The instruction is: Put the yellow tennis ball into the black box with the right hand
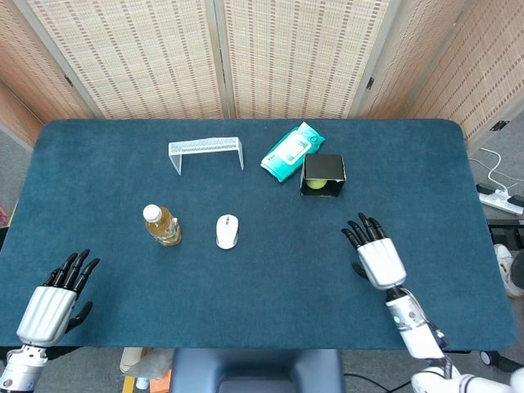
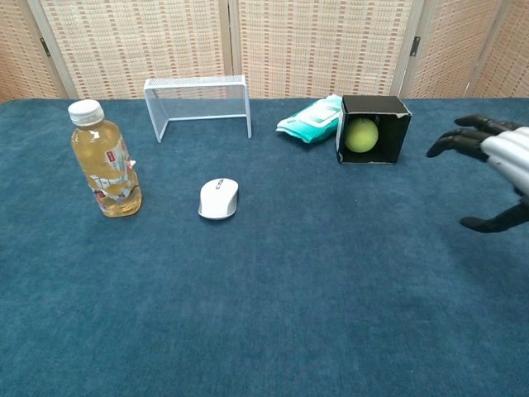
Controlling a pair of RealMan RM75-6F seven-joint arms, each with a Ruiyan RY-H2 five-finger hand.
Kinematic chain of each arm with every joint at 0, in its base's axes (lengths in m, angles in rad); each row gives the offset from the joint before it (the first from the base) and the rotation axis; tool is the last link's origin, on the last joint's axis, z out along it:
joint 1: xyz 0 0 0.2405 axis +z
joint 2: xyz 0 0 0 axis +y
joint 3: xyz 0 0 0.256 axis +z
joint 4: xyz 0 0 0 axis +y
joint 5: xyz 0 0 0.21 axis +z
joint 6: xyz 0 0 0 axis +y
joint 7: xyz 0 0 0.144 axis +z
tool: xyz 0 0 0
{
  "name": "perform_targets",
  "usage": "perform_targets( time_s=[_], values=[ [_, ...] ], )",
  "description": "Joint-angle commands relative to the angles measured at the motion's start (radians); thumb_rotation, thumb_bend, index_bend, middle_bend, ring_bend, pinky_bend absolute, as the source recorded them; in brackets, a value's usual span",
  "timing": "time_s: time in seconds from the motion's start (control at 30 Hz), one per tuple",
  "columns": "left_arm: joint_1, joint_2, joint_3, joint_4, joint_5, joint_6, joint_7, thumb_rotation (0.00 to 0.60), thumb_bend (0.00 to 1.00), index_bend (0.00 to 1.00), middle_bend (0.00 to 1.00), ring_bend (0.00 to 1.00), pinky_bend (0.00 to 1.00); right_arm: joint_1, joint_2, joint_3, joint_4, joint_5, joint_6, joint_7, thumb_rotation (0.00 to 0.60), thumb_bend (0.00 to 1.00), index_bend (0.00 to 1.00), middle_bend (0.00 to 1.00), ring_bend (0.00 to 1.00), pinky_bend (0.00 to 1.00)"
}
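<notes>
- Two hands showed, both empty: the right hand (image 1: 377, 257) hovered over the blue surface (image 1: 270, 270) with its fingers spread, well apart from the black box (image 1: 323, 175).
- From that hand, the box lay up the surface and a little to the left, fingertips pointing roughly that way; in the chest view the right hand (image 2: 498, 169) sat at the far right edge, its dark fingers apart and gripping nothing.
- Inside the box, which lay on its side with the opening facing the robot, the yellow tennis ball (image 2: 361, 135) rested — ball in, task looking done by my read.
- Left hand (image 1: 56, 298) waited at the near left corner, fingers fanned out, far from the box; the right hand was clearly the nearer one.
- Just beside the box's left, touching or nearly so, lay a teal wipes pack (image 1: 291, 151).
</notes>
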Motion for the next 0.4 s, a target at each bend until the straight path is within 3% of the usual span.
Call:
perform_targets(
  time_s=[0.03, 0.23, 0.4],
  values=[
    [0.001, 0.001, 0.000, 0.000, 0.002, 0.002, -0.003, 0.600, 0.36, 0.14, 0.12, 0.04, 0.29, -0.120, 0.207, -0.040, -0.211, 0.035, 0.071, -0.150, 0.600, 0.09, 0.17, 0.08, 0.00, 0.11],
    [0.001, 0.002, 0.001, -0.003, 0.002, 0.002, -0.003, 0.600, 0.36, 0.14, 0.12, 0.04, 0.29, -0.151, 0.237, -0.030, -0.224, 0.058, 0.067, -0.135, 0.600, 0.07, 0.06, 0.02, 0.00, 0.07],
    [0.000, 0.003, 0.001, -0.004, 0.001, -0.004, 0.001, 0.600, 0.36, 0.14, 0.12, 0.04, 0.29, -0.154, 0.227, -0.019, -0.204, 0.054, 0.049, -0.107, 0.600, 0.07, 0.04, 0.01, 0.00, 0.06]
  ],
)
